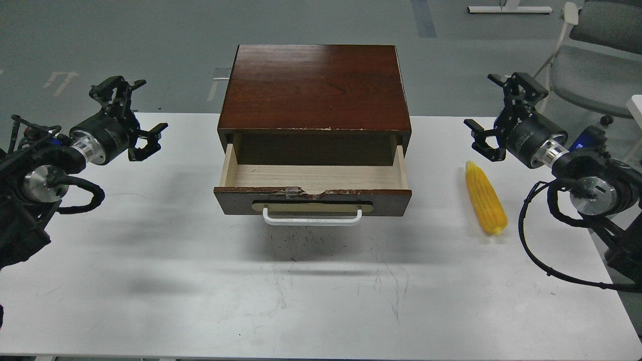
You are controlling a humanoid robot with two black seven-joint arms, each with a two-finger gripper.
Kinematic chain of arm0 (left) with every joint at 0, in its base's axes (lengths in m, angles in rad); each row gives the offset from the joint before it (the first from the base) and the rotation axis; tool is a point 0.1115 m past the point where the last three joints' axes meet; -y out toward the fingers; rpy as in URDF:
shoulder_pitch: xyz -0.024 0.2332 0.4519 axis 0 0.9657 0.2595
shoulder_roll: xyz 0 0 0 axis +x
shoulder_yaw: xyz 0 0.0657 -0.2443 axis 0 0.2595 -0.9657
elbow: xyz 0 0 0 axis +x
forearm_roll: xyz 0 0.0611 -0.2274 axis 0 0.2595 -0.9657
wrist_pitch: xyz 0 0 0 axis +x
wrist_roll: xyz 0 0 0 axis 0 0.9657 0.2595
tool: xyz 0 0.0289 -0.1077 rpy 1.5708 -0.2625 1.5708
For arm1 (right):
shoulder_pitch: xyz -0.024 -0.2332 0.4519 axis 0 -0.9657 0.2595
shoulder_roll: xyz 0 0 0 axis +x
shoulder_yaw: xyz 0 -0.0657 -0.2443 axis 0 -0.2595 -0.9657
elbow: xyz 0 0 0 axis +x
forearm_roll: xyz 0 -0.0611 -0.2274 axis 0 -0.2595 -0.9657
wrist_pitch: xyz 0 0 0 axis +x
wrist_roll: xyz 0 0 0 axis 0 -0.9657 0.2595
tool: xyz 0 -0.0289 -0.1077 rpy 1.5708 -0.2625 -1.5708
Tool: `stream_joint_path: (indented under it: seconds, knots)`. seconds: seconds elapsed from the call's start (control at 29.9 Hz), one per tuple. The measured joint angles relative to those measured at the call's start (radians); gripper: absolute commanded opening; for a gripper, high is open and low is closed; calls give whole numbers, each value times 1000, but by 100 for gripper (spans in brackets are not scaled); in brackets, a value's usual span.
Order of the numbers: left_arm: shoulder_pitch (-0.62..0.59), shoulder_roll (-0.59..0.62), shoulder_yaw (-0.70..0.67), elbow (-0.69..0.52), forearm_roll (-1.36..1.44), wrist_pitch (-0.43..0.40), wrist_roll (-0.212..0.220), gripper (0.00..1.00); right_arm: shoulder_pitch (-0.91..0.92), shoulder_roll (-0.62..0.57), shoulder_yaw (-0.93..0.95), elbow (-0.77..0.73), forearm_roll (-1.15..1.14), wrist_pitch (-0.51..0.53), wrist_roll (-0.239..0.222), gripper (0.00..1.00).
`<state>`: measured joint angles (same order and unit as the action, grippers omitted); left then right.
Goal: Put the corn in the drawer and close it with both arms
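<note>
Head view, one corn (485,197) on table, one open drawer (312,200), left gripper (134,114) and right gripper (496,114) both spread, empty.

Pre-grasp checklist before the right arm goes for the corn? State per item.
1. Drawer pulled out: ok, the pale inside shows and nothing lies in it.
2. Corn free to grasp: ok, it lies flat on the table right of the drawer, touching nothing.
3. Right claw open: ok, fingers spread, holding nothing, beyond the corn's far tip.
4. Left claw open and out of the way: ok, left of the cabinet, apart from it.
5. Handle reachable for closing: ok, nothing in front of it.
6. Drawer deep enough for the corn: cannot tell.
</note>
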<state>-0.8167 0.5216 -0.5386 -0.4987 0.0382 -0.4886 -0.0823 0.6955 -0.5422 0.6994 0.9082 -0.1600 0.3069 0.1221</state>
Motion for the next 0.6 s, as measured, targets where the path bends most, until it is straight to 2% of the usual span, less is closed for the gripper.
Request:
stream_joint_path:
  seconds: [0.3,0.6]
  knots:
    - [21,-2,9,-3,2,0,2,98,2,0,-1,3,-1,-13,-1,100]
    - [24,-4,11,-57,0,0,2,98,18,-1,-2,26,-2,-42,-1,100]
